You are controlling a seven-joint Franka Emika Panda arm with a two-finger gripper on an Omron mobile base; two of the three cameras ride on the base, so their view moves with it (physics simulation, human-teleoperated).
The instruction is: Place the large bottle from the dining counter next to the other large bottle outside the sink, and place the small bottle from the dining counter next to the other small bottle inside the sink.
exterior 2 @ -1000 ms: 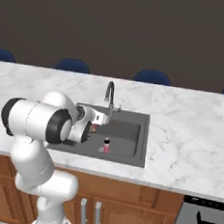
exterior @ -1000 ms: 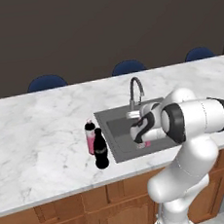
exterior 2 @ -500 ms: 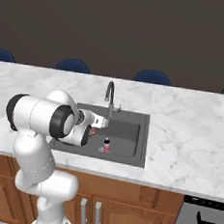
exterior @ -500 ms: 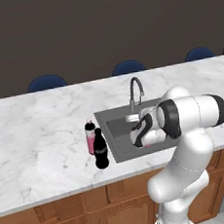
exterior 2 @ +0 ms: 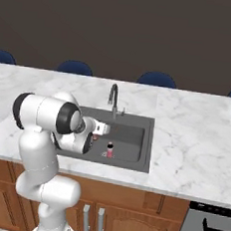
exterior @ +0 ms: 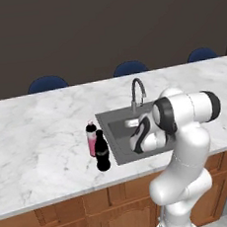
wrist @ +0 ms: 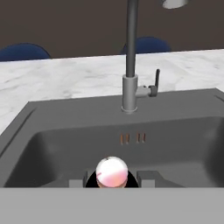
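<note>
Small bottle is sitting clamped in my claw over the sink; I'm judging it light, rigid, slippery, best gripped mid-body.

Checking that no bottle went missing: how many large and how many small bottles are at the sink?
Large: 2, black bottle and pink bottle
Small: 2, loose bottle in the sink, held bottle in the gripper
Total: 4
</note>
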